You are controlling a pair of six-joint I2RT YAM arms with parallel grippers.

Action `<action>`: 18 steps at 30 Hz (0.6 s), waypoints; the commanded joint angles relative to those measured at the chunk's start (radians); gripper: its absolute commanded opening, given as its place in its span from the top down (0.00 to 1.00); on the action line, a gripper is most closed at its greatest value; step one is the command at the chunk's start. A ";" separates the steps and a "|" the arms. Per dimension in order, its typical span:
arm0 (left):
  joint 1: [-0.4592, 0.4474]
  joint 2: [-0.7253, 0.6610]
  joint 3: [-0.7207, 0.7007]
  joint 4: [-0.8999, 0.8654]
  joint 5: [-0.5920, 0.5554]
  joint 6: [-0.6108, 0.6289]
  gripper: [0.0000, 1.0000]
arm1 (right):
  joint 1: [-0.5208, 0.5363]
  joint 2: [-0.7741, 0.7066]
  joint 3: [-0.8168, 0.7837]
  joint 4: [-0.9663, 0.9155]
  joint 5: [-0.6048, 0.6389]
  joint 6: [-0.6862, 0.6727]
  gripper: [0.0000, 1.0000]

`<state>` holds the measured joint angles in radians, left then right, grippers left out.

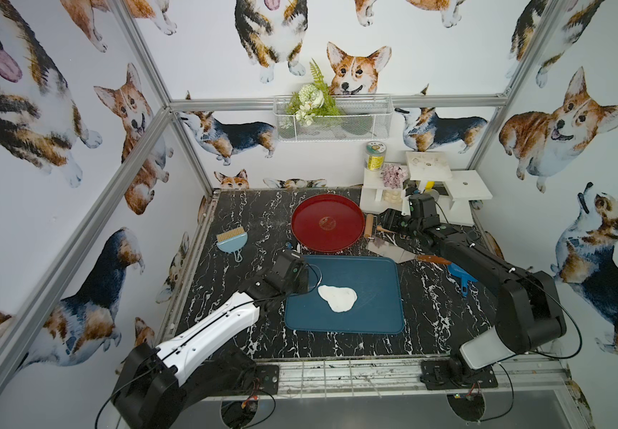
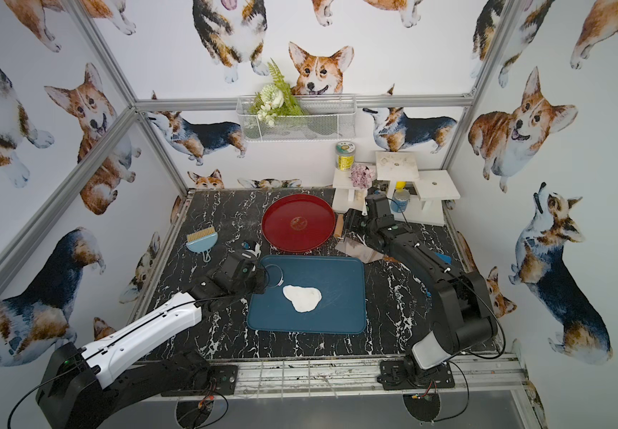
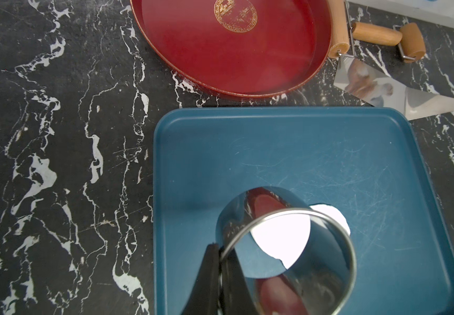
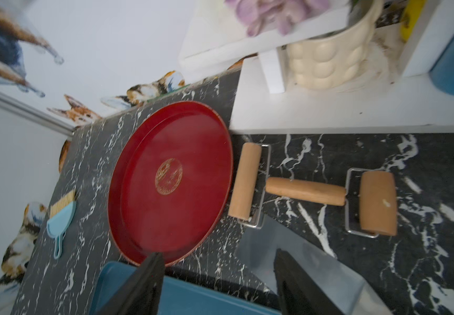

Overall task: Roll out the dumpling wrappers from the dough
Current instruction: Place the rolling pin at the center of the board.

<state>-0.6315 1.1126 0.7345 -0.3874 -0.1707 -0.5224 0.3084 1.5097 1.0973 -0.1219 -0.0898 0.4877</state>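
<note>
Left end effector [image 3: 220, 253] pinches shiny metal ring [image 3: 318, 281]; right end effector [image 4: 217, 253] agape, empty; dough [image 1: 338, 297] matte, ragged, flat.

The dough [image 3: 333, 218] (partly behind the ring cutter [image 3: 234, 218])

Left gripper [image 3: 220, 252] pinches the ring cutter [image 3: 327, 275] by its wall — dough [image 3: 280, 237] shows through the ring, seemingly beneath it, on the blue tray [image 3: 302, 152]
</note>
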 commanded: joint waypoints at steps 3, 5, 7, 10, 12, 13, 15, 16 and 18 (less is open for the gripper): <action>-0.038 0.042 0.055 -0.016 0.020 -0.010 1.00 | 0.124 -0.079 -0.042 -0.090 -0.002 -0.047 0.32; -0.061 0.071 0.078 -0.039 0.017 -0.023 1.00 | 0.178 -0.119 -0.069 -0.094 -0.007 -0.028 0.34; -0.083 0.098 0.096 -0.050 0.020 -0.036 1.00 | 0.228 -0.158 -0.092 -0.095 -0.006 -0.010 0.36; -0.116 0.125 0.117 -0.054 0.016 -0.062 1.00 | 0.304 -0.211 -0.128 -0.094 -0.002 0.029 0.40; -0.136 0.139 0.129 -0.051 0.017 -0.073 1.00 | 0.347 -0.236 -0.147 -0.097 0.010 0.056 0.44; -0.145 0.147 0.136 -0.051 0.017 -0.081 1.00 | 0.368 -0.245 -0.156 -0.099 0.016 0.069 0.47; -0.160 0.170 0.154 -0.056 0.026 -0.086 1.00 | 0.410 -0.254 -0.172 -0.100 0.029 0.089 0.49; -0.168 0.183 0.166 -0.063 0.025 -0.087 1.00 | 0.431 -0.256 -0.179 -0.097 0.036 0.101 0.52; -0.188 0.202 0.185 -0.078 0.005 -0.098 1.00 | 0.467 -0.253 -0.190 -0.092 0.045 0.120 0.54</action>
<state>-0.8028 1.2991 0.8974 -0.4427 -0.1528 -0.6010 0.7444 1.2591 0.9188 -0.2058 -0.0765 0.5537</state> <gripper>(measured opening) 0.085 0.457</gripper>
